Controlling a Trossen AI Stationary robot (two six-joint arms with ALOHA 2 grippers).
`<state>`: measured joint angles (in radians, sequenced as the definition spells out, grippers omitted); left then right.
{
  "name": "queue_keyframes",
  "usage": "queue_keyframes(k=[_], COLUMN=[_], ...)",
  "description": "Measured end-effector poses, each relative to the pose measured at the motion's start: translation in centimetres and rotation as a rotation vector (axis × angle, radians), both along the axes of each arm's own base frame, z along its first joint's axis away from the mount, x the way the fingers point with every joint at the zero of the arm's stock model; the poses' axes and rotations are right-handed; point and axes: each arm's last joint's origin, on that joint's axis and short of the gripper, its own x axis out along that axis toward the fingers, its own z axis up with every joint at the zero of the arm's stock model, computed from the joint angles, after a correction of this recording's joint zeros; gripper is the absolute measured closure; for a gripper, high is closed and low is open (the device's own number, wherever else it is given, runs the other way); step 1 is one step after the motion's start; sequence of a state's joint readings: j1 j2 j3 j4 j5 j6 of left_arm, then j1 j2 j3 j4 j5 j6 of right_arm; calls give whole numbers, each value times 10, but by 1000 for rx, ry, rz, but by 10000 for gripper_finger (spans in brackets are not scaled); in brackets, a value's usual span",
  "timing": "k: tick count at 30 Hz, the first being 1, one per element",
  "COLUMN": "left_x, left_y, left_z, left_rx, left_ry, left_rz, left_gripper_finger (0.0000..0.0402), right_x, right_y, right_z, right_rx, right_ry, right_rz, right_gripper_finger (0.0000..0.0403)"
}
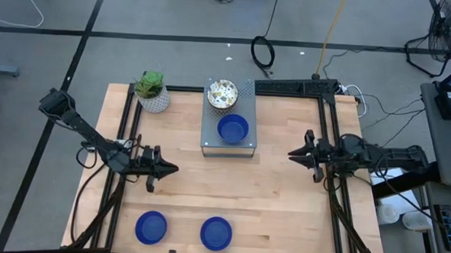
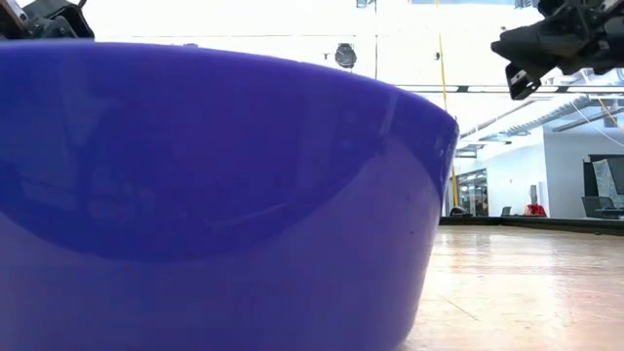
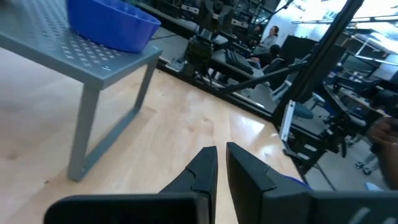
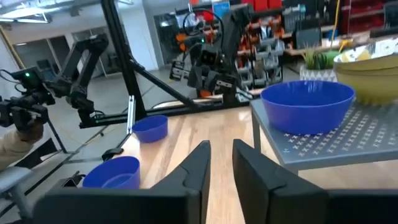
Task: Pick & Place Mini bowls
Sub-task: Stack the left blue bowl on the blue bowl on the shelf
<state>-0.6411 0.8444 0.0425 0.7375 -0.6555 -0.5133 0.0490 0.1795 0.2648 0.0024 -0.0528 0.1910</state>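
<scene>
Cream speckled mini bowls [image 1: 221, 94] sit stacked on the far part of a grey perforated stand [image 1: 209, 141]. One blue mini bowl [image 1: 233, 129] stands on the stand's near part. Two more blue bowls [image 1: 151, 227] [image 1: 216, 233] rest on the table by its near edge, and one of them [image 2: 195, 195] fills the low view. My left gripper [image 1: 174, 168] hovers shut over the table left of the stand, holding nothing. My right gripper [image 1: 293, 154] hovers shut to the right of the stand, also holding nothing. The right wrist view shows the stand's blue bowl [image 4: 308, 102] and the cream stack [image 4: 370, 74].
A white textured pot with a green plant [image 1: 152, 93] stands at the table's far left corner. Black frame rails [image 1: 327, 146] run along the table's left, right and far right edges. Bare wood [image 1: 238, 188] lies between the stand and the near bowls.
</scene>
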Motion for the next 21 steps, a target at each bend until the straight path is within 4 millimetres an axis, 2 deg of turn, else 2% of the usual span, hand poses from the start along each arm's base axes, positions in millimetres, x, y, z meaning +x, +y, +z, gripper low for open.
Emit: queue_keyframes(k=[5, 11, 14, 18, 21], left_x=[0, 0, 0, 11, 24], left_y=[1, 2, 1, -10, -21], left_z=[0, -2, 0, 21, 55], left_rx=[45, 182, 138, 185, 297], left_ry=[-1, 27, 11, 39, 226], left_rz=[49, 68, 37, -88, -108], left_gripper_finger=[364, 364, 364, 364, 364], right_x=[-5, -4, -2, -2, -2], right_y=[0, 0, 0, 0, 0], right_z=[-16, -40, -47, -46, -47], right_rx=[-19, -21, -21, -20, -20], right_ry=[-24, 6, 8, -16, -15], right_rz=[0, 0, -3, -2, -2], right_gripper_finger=[368, 378, 380, 379, 379])
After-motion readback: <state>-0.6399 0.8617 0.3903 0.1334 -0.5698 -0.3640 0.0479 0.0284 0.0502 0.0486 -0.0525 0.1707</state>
